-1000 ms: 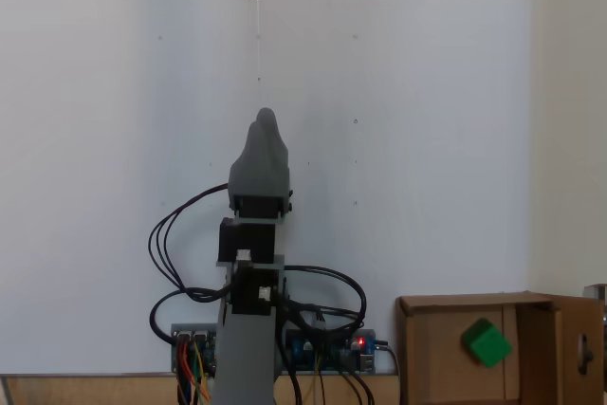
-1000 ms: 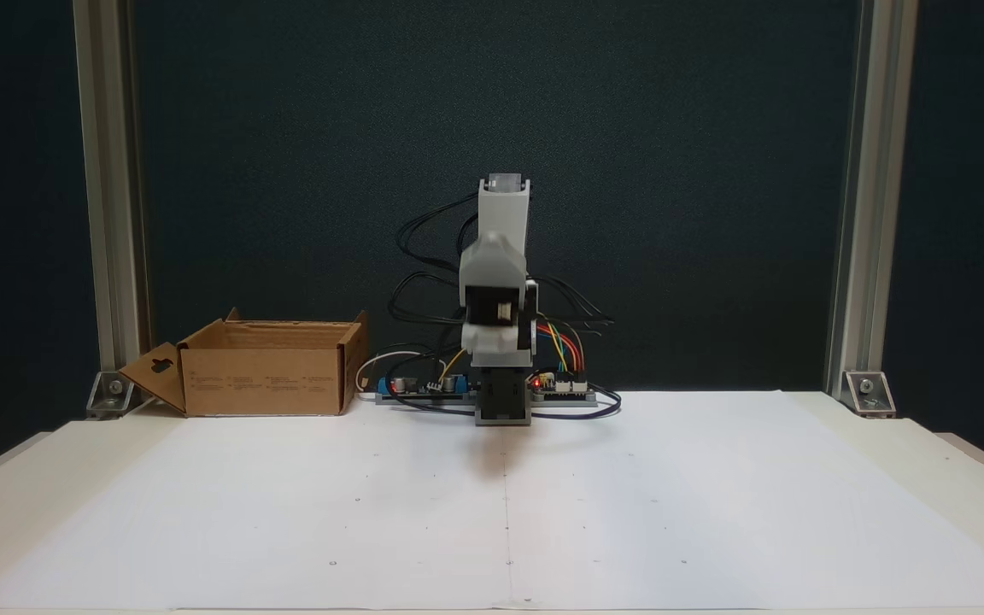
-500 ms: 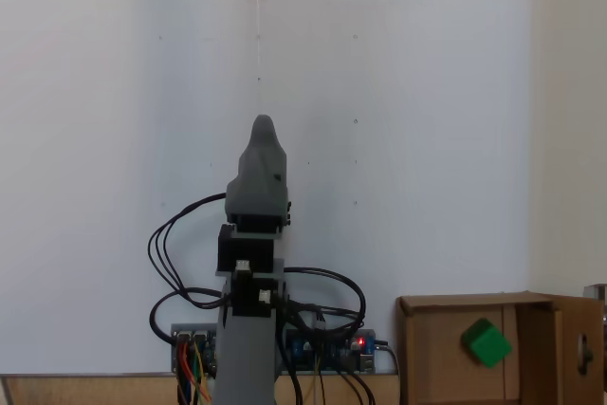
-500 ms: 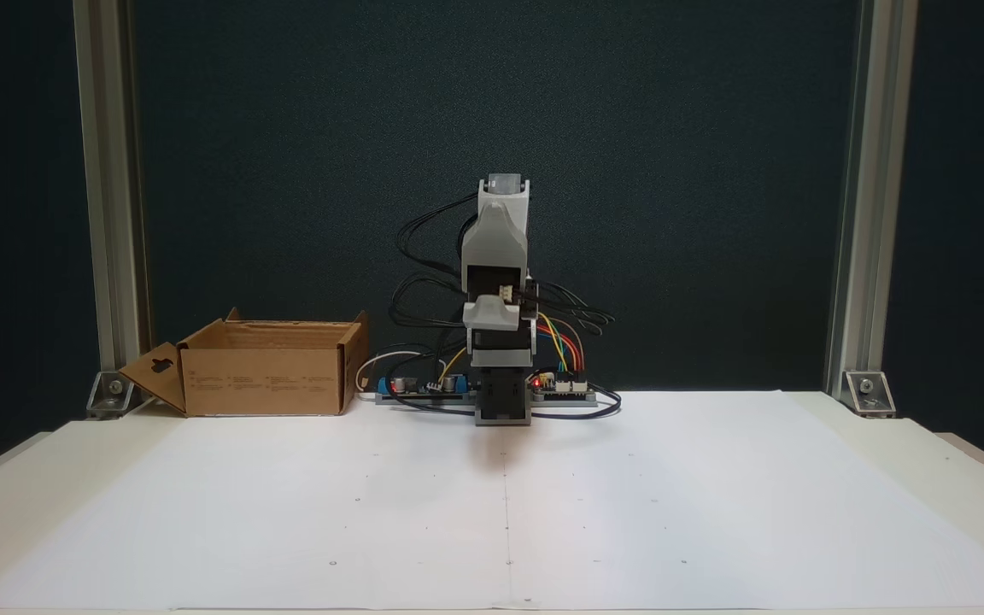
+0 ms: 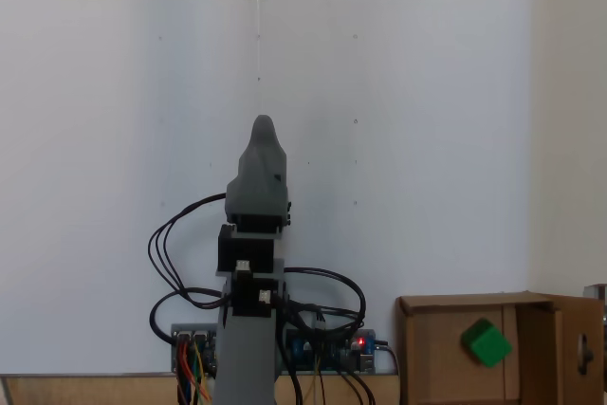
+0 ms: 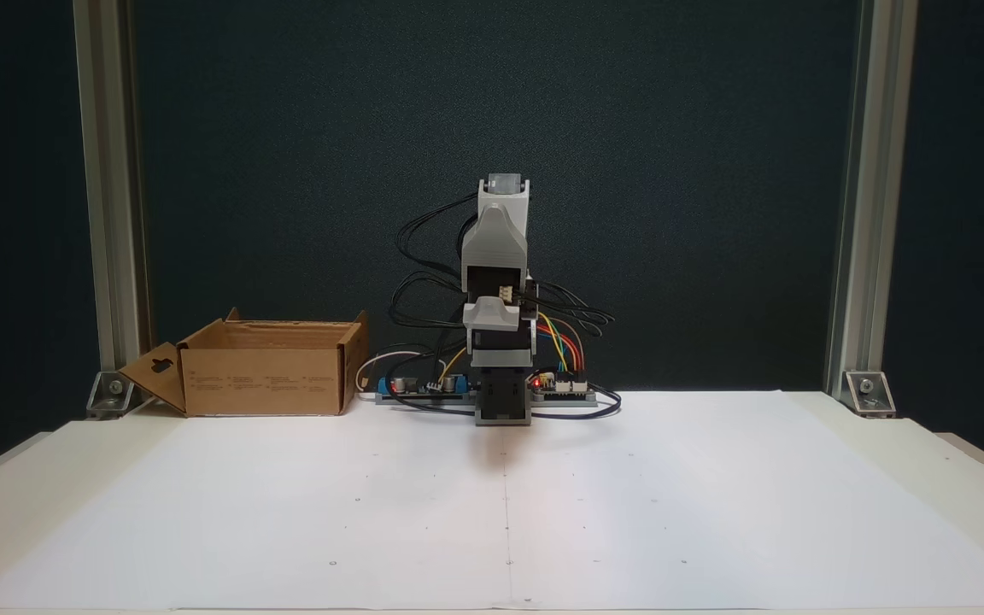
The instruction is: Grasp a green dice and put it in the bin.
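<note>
Since a second ago your arm [image 6: 498,299] has folded back over its base: the gripper [image 5: 262,130] sits a little lower in the top-down fixed view, and from the front it has tilted up a little. Over the last half second nothing has shifted at all.

You can see the green dice [image 5: 487,343] lying on the floor of the cardboard box [image 5: 422,348] in the top-down fixed view, toward the box's right part and well apart from the arm. From the front, the box [image 6: 266,376] stands on the table [image 6: 928,461] to the left of the arm's base, its flaps raised and one flap with a cut-out hanging open on the left; its walls hide the dice from that side.

Your gripper points up the picture in the top-down fixed view, over the white paper sheet [image 5: 427,139], and its two jaws lie one behind the other, so I cannot tell from there whether they are open or closed. From the front it is folded in but shows a gap between its upper and lower jaws. Nothing green shows at its tip.

Black cables [image 6: 424,256] loop out on both sides of the arm, and circuit boards [image 6: 565,389] with a small red light sit beside the base.
</note>
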Robot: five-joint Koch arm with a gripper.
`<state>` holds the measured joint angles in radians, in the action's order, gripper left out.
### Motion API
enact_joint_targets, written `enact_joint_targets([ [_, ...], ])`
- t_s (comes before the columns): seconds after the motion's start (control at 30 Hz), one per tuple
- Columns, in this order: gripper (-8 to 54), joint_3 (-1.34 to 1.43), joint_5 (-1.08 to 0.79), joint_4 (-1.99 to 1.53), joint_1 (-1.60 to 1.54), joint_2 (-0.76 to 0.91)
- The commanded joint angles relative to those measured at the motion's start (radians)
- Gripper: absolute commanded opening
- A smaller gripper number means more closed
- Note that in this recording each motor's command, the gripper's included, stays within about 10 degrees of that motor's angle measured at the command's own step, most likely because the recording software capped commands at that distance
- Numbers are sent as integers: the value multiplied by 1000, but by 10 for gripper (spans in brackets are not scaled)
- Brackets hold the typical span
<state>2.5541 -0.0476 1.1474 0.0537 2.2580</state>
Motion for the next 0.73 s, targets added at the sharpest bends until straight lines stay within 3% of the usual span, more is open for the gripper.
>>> enact_joint_targets([
  [0.0,456,-5,21,132,-3,106],
  [0.7,456,-5,17,130,3,103],
])
